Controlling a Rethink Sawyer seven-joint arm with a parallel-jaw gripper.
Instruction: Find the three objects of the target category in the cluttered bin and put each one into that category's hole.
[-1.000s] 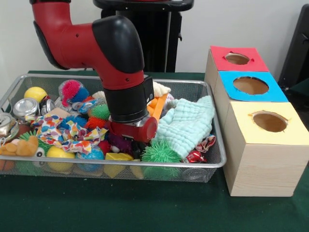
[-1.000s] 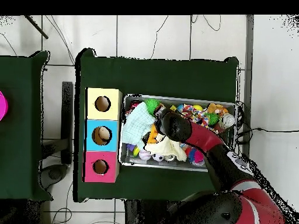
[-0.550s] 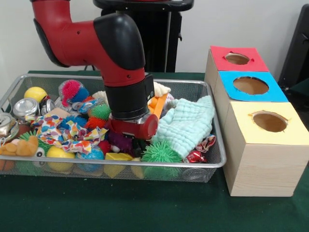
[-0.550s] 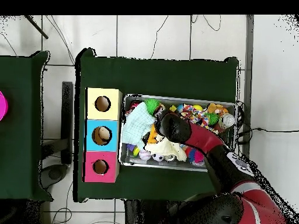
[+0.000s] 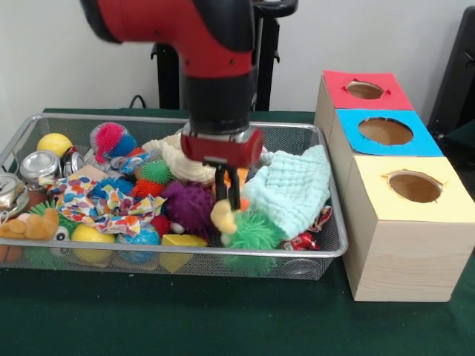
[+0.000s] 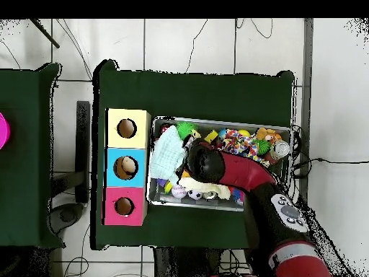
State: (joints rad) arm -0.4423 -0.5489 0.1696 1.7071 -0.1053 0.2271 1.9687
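Observation:
In the front view my gripper (image 5: 224,200) hangs just above the middle of the wire bin (image 5: 148,256). It is shut on a small yellow and orange toy (image 5: 222,216), which dangles over a green spiky ball (image 5: 252,231). The wooden boxes to the right have a red hole top (image 5: 367,90), a blue hole top (image 5: 386,132) and a yellow hole top (image 5: 414,187). Seen from overhead, the arm's wrist (image 6: 199,161) covers the gripper, near the mint cloth (image 6: 168,153).
A purple spiky ball (image 5: 189,205), a mint cloth (image 5: 289,189), a cream knitted piece (image 5: 178,159), a patterned cloth (image 5: 104,202), a yellow ball (image 5: 53,143) and cans (image 5: 38,165) crowd the bin. The boxes stand close against the bin's right end.
The arm has risen out of the clutter and shifted slightly towards the boxes, lifting the small yellow toy. The purple spiky ball it covered now shows.

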